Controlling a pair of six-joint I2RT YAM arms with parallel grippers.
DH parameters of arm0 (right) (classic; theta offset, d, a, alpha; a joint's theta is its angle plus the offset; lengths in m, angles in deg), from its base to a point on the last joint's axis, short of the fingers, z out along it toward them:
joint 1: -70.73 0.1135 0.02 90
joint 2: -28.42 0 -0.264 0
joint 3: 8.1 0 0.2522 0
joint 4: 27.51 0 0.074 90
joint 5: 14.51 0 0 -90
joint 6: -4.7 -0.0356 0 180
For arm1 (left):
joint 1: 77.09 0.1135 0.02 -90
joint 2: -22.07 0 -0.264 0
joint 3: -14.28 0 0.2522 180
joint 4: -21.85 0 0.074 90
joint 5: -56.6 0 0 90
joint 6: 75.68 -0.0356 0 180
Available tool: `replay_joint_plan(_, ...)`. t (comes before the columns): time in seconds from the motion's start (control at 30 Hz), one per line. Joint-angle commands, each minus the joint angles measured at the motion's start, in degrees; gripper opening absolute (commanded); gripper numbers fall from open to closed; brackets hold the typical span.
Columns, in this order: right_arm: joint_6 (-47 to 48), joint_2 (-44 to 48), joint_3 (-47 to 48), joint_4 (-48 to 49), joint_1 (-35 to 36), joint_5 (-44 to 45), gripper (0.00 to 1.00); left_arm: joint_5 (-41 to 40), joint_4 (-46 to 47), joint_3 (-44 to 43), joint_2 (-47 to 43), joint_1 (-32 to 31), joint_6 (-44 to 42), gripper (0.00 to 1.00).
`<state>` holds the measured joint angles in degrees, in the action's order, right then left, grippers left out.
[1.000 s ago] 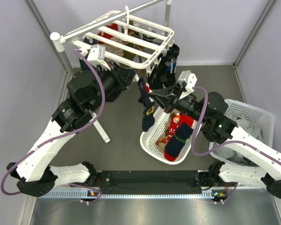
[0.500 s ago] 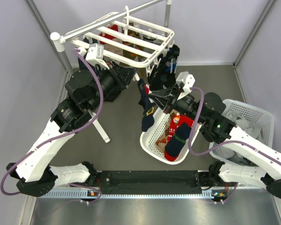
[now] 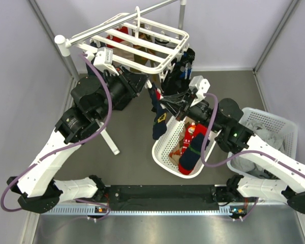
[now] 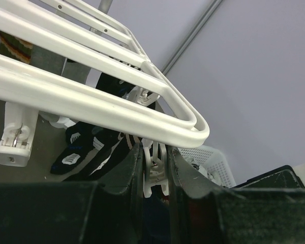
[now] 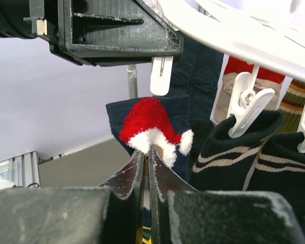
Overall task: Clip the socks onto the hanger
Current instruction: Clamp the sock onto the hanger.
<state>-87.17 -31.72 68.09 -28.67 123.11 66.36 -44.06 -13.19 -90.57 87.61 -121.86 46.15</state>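
Overhead, the left gripper (image 3: 145, 84) sits tucked under the near edge of the large white plastic drying rack (image 3: 142, 40) of parallel bars. The right gripper (image 3: 169, 105) is just beside it, and a navy sock (image 3: 158, 122) dangles beneath over the rim of a round white perforated laundry basket (image 3: 160, 152), but from up here you cannot tell what either pair of jaws is doing. The left wrist camera answers for one: black fingers pressed in on a small white clip (image 4: 153, 173) hanging below the rack's rounded corner, squeezing it from both sides. The right wrist camera answers for the other: fingers pressed together, pinching the sock so it stands upright directly above them. The sock's top edge sits right under the clip's tip, which pokes out beneath the left gripper; touching or a hair apart, hard to call. This close view clearly shows the fuzzy red hat patch with white trim just above the fingertips, and only the overhead shows the yellow buckle mark lower down. To the right of the fingers, dark striped socks (image 5: 239, 147) hang clipped to the rack.
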Motion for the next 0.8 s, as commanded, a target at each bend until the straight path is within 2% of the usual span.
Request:
replay_joint_plan(0.0,1.2,0.2,4.0,3.2,0.8,0.4,0.0,1.4,-0.5,0.2,0.3,-0.1,0.3,0.0)
replay_joint_plan(0.77,1.3,-3.8,8.1,4.5,0.8,-1.1,0.0,2.5,-0.2,0.3,0.4,-0.1,0.4,0.0)
